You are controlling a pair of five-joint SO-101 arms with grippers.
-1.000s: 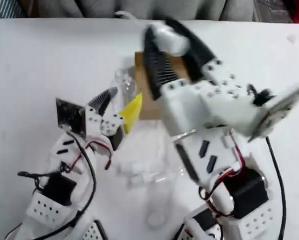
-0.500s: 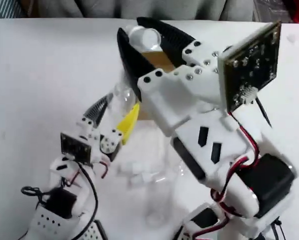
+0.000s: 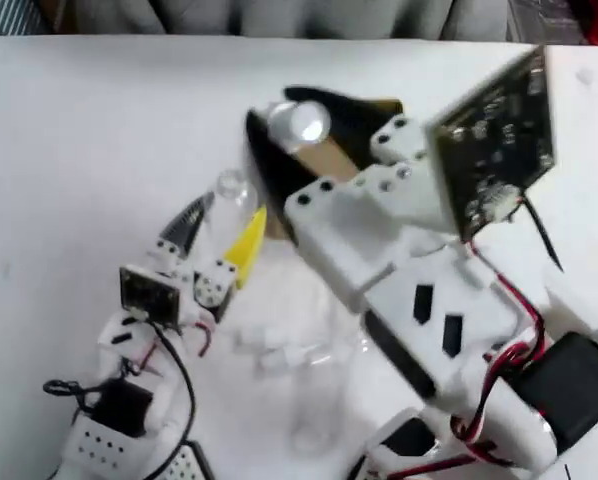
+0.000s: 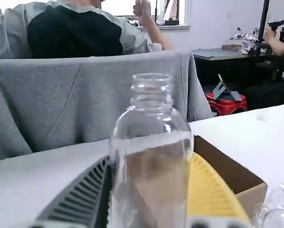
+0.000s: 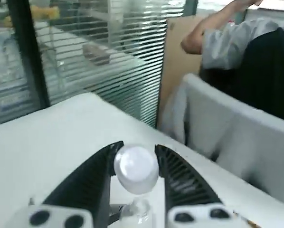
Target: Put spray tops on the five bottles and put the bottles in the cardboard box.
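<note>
My left gripper (image 3: 229, 212), with one black and one yellow finger, is shut on a clear, uncapped bottle (image 3: 229, 195) held upright just left of the cardboard box (image 3: 331, 157). In the left wrist view the bottle (image 4: 150, 156) stands between the fingers, its open neck on top, with the box (image 4: 230, 175) behind it. My right gripper (image 3: 297, 120) hangs higher up over the box's far-left corner, shut on a white spray top (image 3: 301, 122). In the right wrist view the spray top (image 5: 136, 168) sits between the black fingers, with the bottle's neck (image 5: 135, 209) just beneath it.
Loose white spray tops (image 3: 271, 345) and another clear bottle (image 3: 314, 395) lie on the white table between the two arm bases. A further bottle (image 4: 275, 209) lies near the box. The right arm's bulk covers most of the box.
My right gripper has swung left and then come down with the spray top, ending closer above the bottle. The left gripper has shifted slightly left and nearer with the bottle.
</note>
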